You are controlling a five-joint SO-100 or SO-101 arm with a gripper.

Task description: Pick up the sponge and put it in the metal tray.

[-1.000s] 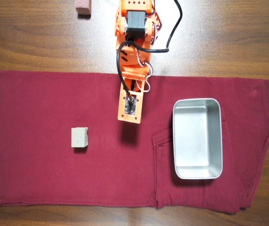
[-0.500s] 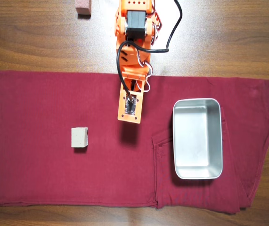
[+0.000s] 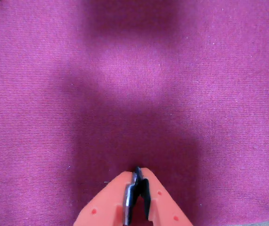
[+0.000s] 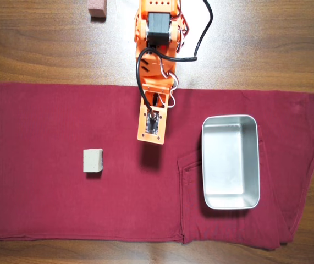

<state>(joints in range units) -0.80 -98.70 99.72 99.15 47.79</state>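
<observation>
On the red cloth [image 4: 47,209], the sponge [image 4: 93,161] sits alone, well apart from the metal tray [image 4: 230,125] on the right in the overhead view. The end effector [image 3: 136,175] hangs between them, clenched with nothing in it. It could miss the sponge, since the wrist view shows only cloth. Its closed fingers might push the little block away. The pinkish block [image 4: 97,8] on the wood surface [image 4: 266,44] is cut off at the top edge. From above, the arm hides the fingers.
</observation>
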